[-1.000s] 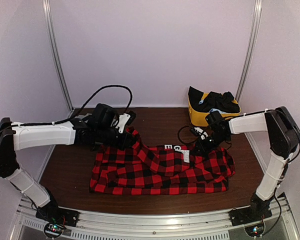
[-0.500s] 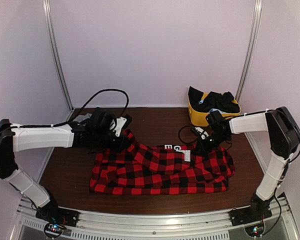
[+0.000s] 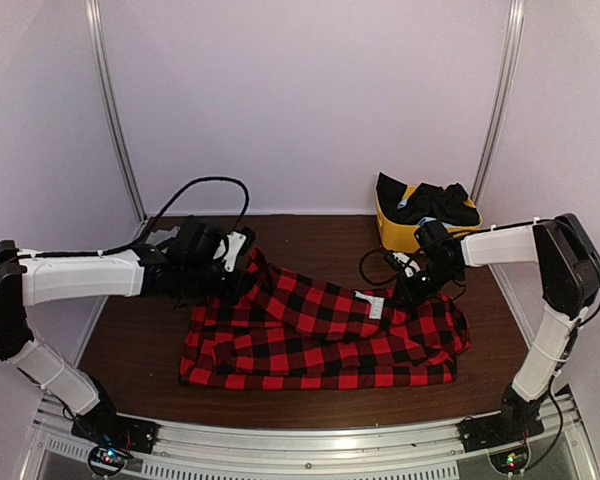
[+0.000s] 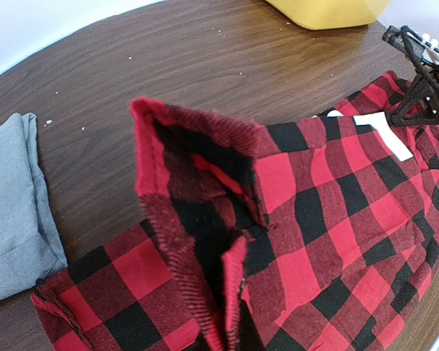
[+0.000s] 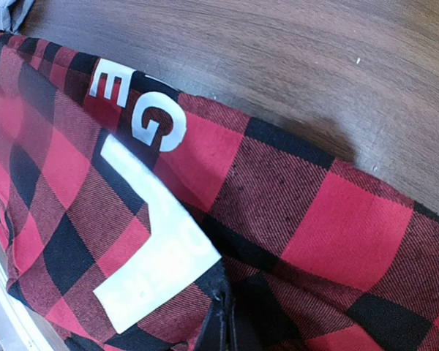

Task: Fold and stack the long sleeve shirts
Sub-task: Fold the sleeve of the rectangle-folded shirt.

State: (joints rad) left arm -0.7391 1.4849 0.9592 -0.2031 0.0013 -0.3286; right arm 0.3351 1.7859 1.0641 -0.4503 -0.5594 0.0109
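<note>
The red-and-black flannel shirt (image 3: 320,340) lies spread over the middle of the brown table (image 3: 310,240). My left gripper (image 3: 240,268) is shut on the shirt's far left edge, and a raised fold of cloth (image 4: 197,190) hides its fingers in the left wrist view. At the shirt's far right edge my right gripper (image 3: 411,292) is shut on the cloth just beside a large white letter. Other white letters (image 5: 143,110) show on the plaid next to it. The grey shirt (image 4: 14,208) lies folded on the table, left of the flannel.
A yellow bin (image 3: 395,235) holding dark clothes (image 3: 435,203) stands at the back right corner. A black cable (image 3: 375,268) loops over the table near my right gripper. White walls and metal posts close in the back and sides.
My right gripper has shut on the flannel. My left gripper has pulled its edge leftward and lower, and plaid cloth now covers the other white letters in the top view.
</note>
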